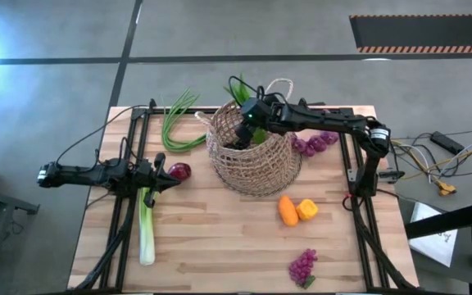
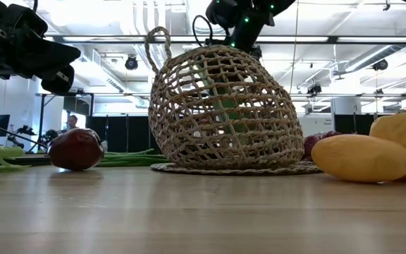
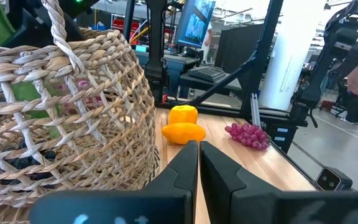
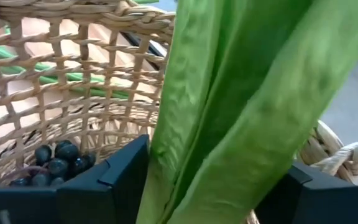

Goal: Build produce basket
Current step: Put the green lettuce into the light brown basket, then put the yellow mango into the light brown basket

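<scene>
Over the basket (image 1: 252, 160), right fingers (image 4: 120, 180) apart around green stalk (image 4: 241, 106), left fingers (image 3: 219, 177) together.

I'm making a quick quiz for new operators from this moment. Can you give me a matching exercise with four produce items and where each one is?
Things:
1. red onion
2. leek
3. yellow-orange peppers
4. green leafy stalk

Places:
A. on the table right of the basket, toward the front
B. inside the basket's mouth, between the right gripper's fingers
C. on the table just beside the left gripper
D. lying lengthwise along the table's left side

Pairs: 1-C, 2-D, 3-A, 4-B
</scene>
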`<state>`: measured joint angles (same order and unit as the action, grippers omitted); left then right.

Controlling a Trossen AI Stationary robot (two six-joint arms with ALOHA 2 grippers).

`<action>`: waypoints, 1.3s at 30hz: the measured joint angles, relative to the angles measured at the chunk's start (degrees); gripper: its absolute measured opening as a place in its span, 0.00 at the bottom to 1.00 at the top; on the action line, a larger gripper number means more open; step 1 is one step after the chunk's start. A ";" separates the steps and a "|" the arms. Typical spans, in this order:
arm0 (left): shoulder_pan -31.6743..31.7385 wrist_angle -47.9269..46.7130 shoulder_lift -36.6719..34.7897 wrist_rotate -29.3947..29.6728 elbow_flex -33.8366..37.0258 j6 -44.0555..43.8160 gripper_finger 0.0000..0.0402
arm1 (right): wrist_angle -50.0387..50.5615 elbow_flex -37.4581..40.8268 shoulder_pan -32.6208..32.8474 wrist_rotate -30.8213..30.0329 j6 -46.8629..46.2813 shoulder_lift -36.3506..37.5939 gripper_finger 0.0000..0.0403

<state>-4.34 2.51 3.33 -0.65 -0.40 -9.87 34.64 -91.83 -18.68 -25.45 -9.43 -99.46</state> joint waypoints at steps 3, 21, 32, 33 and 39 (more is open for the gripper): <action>0.00 0.00 0.00 0.00 0.00 -0.02 0.00 | 0.96 0.00 0.00 -0.02 -0.27 0.10 0.61; -0.02 0.00 0.00 -0.02 0.00 -0.01 0.00 | 3.55 -8.63 8.45 -0.42 3.01 3.62 0.69; 0.00 0.00 0.00 -0.01 0.00 -0.01 0.00 | 15.25 -5.49 33.93 -6.97 -1.70 4.98 0.59; -0.02 0.01 0.00 0.01 0.00 -0.02 0.00 | 16.42 -3.98 36.28 -8.30 -4.45 4.98 0.58; -0.02 -0.01 0.00 0.00 0.00 -0.02 0.00 | 17.53 7.29 49.31 -10.57 -23.89 4.96 0.56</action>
<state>-4.36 2.50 3.33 -0.65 -0.40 -9.89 52.17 -84.55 30.64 -36.02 -33.32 -94.50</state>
